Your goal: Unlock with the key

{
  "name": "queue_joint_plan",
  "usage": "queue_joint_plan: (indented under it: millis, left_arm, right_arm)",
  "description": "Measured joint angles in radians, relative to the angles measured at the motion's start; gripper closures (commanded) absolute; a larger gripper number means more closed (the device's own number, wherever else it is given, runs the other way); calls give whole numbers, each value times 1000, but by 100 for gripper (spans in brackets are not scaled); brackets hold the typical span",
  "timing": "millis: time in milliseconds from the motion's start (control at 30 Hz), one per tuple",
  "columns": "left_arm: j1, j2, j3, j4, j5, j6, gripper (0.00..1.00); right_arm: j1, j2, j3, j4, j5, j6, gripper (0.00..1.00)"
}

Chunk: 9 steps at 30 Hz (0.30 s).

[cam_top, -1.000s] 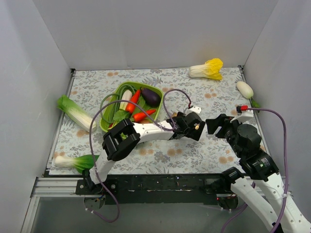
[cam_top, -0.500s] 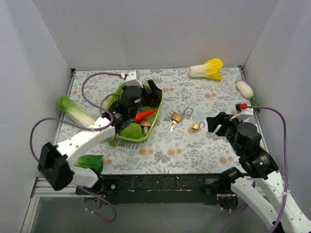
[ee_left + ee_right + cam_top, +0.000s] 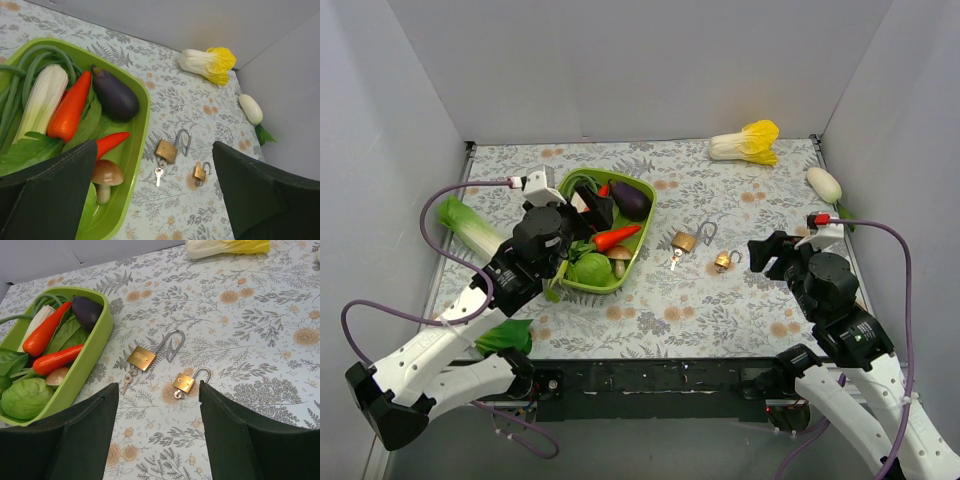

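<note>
Key (image 3: 127, 382) and two brass padlocks lie on the flowered surface (image 3: 720, 310), between the green tray (image 3: 95, 352) and the right arm. We see the key, small and silvery, touching the lower end of the larger padlock (image 3: 140, 358), just beside the tray's near right wall. We cannot tell whether its blade sits in the keyhole. The smaller padlock (image 3: 183, 383) lies to the right of the key, apart from it, its shackle pointing to the right.

We find the left end effector (image 3: 592, 208) above the tray with its fingers spread wide and nothing between them. Its wrist camera looks down past both dark fingers at the key (image 3: 158, 175) on the surface beyond. The right end effector (image 3: 765, 255) hangs just right of the smaller padlock (image 3: 723, 262), its fingers partly open and pinching nothing. From its wrist view both padlocks and the key show in the gap between them.

The tray holds a purple eggplant (image 3: 115, 97), orange carrots (image 3: 70, 107), a brown mushroom (image 3: 106, 175), green beans and leafy greens. A yellow-tipped cabbage (image 3: 745, 142) lies at the far edge, and a white vegetable (image 3: 824, 184) by the right wall.
</note>
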Motion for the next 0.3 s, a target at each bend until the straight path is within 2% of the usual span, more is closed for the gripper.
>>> queue_joint_plan:
  millis: [300]
  left_arm:
    - [0,-19,-18,-79,-52,-52,2]
  right_arm:
    - [0,-11,-2,1,9,-1,28]
